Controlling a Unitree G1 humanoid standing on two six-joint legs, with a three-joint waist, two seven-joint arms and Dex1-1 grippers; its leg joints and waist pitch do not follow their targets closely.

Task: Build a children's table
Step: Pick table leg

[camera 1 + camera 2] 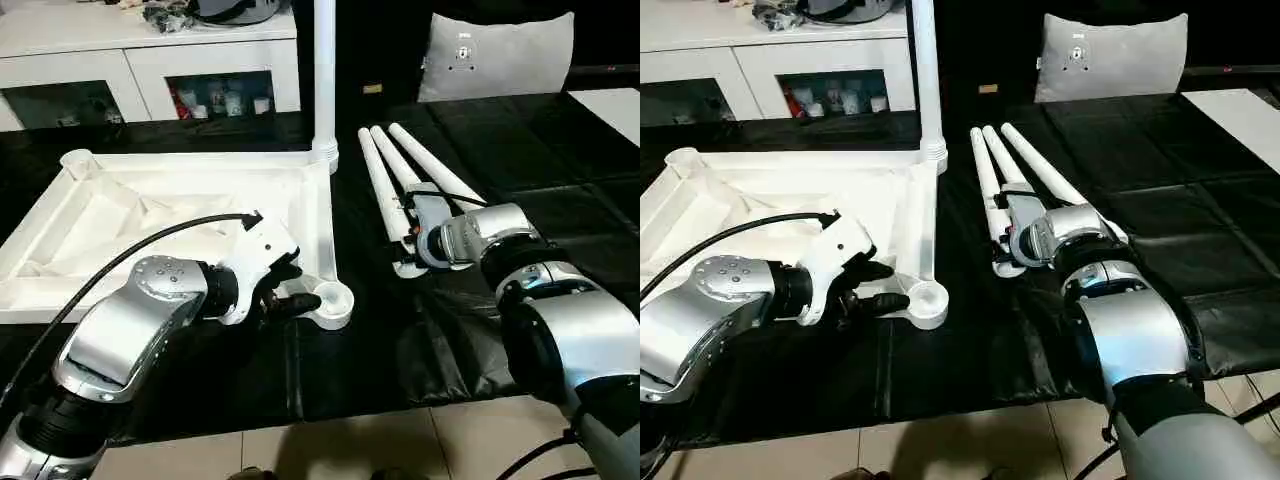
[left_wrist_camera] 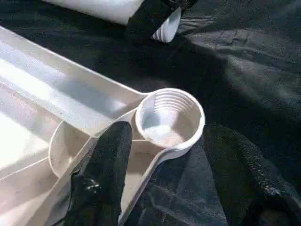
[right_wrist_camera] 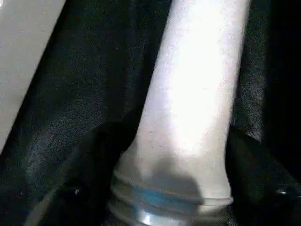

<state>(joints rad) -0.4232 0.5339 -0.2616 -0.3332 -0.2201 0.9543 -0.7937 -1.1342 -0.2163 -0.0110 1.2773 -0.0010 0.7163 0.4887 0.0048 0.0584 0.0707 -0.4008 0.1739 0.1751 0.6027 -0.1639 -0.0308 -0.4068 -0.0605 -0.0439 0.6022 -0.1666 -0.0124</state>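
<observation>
The children's table lies in parts on a black mat. Its white top (image 1: 320, 215) rests upside down at the left, ribbed underside up. One leg (image 1: 324, 70) stands upright in the far right corner socket. My left gripper (image 1: 285, 290) is open at the near right corner, its fingers (image 2: 106, 169) apart just short of the empty threaded socket (image 2: 169, 117). Three more legs (image 1: 420, 160) lie side by side to the right. My right gripper (image 1: 412, 235) is shut on the thick threaded end of one leg (image 3: 197, 94), a finger on each side.
A white cabinet (image 1: 150, 60) stands behind the table top. A grey cushion (image 1: 495, 55) leans at the back right, and a flat white board (image 1: 610, 100) lies at the far right. The mat (image 1: 560, 170) ends at a tiled floor (image 1: 350, 440) close to me.
</observation>
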